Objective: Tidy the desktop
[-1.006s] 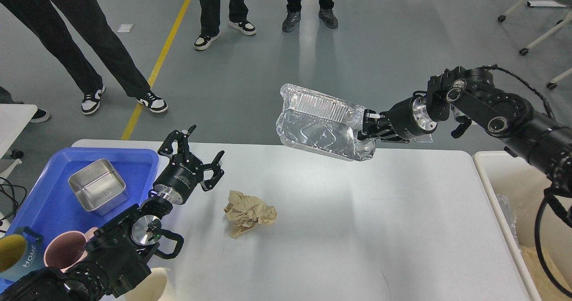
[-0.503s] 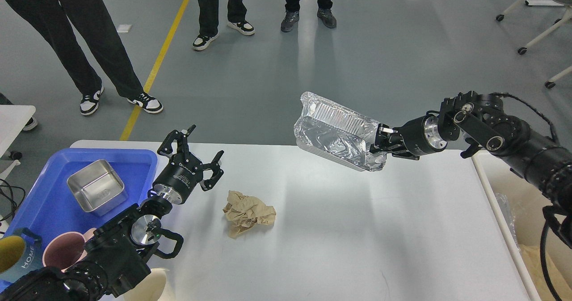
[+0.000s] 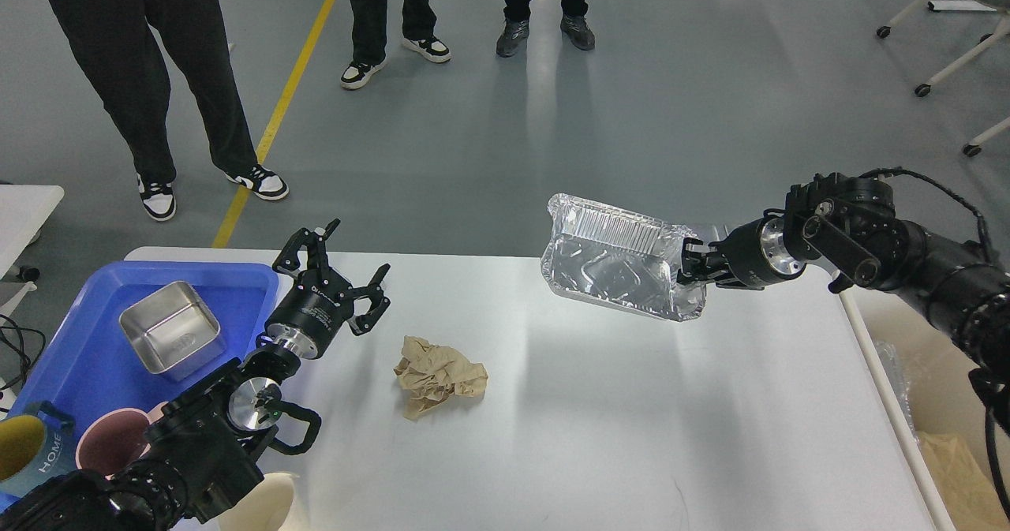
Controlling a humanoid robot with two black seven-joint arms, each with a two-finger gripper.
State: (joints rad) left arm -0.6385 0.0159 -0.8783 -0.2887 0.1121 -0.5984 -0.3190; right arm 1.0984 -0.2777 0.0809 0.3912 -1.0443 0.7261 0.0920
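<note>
The white-grey desktop fills the lower middle of the head view. My right gripper is shut on the right edge of a crumpled foil tray and holds it tilted above the desktop's far edge. A crumpled brown paper ball lies on the desktop left of centre. My left gripper is open and empty, above the desktop beside the blue tray, up and to the left of the paper ball.
A blue plastic tray at the left holds a steel square container, a pink cup and a blue-green mug. A cream bin stands off the right edge. People's legs stand beyond the table.
My right arm has carried the foil tray to the right and down, closer to the desktop. My left gripper has shifted slightly left. A person at the far left has stepped.
</note>
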